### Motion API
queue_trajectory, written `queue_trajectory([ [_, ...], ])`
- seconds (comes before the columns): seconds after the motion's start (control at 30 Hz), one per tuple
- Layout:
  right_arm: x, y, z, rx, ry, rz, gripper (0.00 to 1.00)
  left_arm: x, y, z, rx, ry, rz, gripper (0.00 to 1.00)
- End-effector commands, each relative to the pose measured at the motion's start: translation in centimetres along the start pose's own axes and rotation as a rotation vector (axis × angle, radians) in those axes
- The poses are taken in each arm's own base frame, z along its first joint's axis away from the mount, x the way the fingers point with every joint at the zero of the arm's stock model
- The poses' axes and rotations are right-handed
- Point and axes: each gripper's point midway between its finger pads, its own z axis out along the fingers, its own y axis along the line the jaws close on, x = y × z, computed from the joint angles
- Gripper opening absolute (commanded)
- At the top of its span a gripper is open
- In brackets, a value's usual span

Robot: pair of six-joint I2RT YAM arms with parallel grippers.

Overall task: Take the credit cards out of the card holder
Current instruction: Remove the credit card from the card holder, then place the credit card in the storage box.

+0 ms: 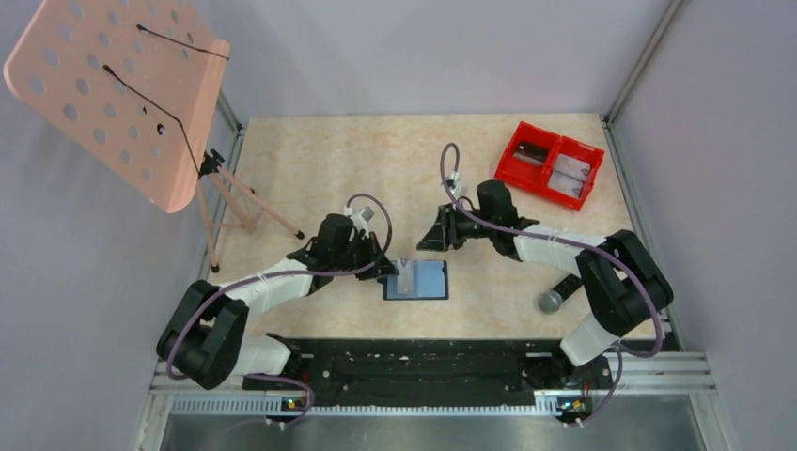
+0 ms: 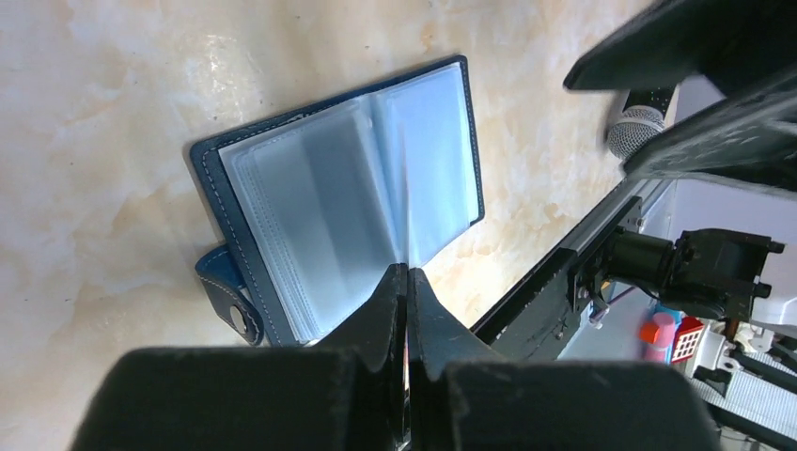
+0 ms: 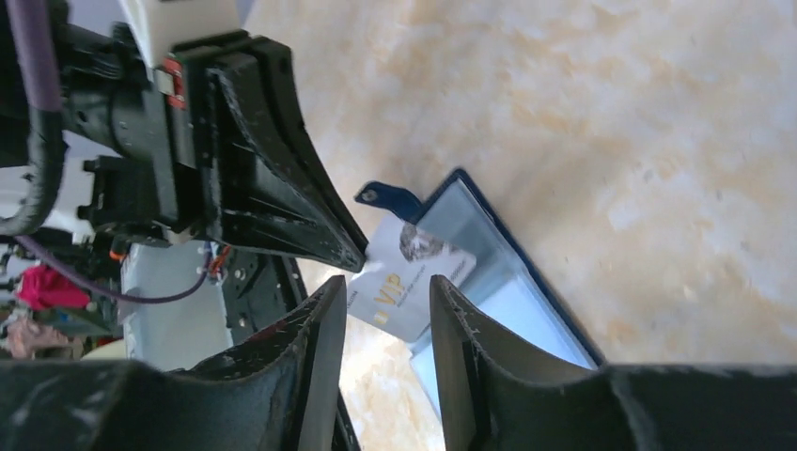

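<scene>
The navy card holder point(image 1: 430, 280) lies open on the table, its clear pale-blue sleeves facing up point(image 2: 329, 197) point(image 3: 526, 291). My left gripper point(image 1: 390, 266) point(image 2: 407, 272) is shut on a pale grey credit card point(image 3: 409, 277) marked VIP, pinching it near a corner. The card stands on edge over the holder's sleeves and shows as a thin line point(image 2: 406, 178) in the left wrist view. My right gripper point(image 1: 434, 240) point(image 3: 387, 279) hovers just beyond the holder's far edge. It is open, and the card lies past its fingertips, not between them.
A red two-compartment bin point(image 1: 515, 141) sits at the far right with pale flat items inside. A microphone rests by the right arm's base. A pink perforated stand point(image 1: 113, 94) on tripod legs point(image 1: 235, 202) occupies the far left. A black rail point(image 1: 414, 357) lines the near edge.
</scene>
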Motion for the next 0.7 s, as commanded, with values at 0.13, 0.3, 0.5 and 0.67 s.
queue_trajectory([
  [0.13,-1.0,2.3,0.6,-0.276,0.151,-0.261,0.51,-0.1,-0.6,-0.9,0.034,-0.013,0.091,0.00],
  [0.3,-1.9,2.3,0.7,-0.302,0.148,-0.384,0.53,-0.2,-1.2,-0.9,0.067,-0.015,0.106,0.00],
  [0.5,-1.2,2.4,1.1,-0.416,0.159,-0.497,0.52,-0.1,-2.6,-1.4,0.132,-0.006,0.138,0.00],
  [0.67,-0.4,2.8,0.9,-0.468,0.146,-0.561,0.54,0.0,-3.9,-2.3,0.187,-0.013,0.180,0.00],
])
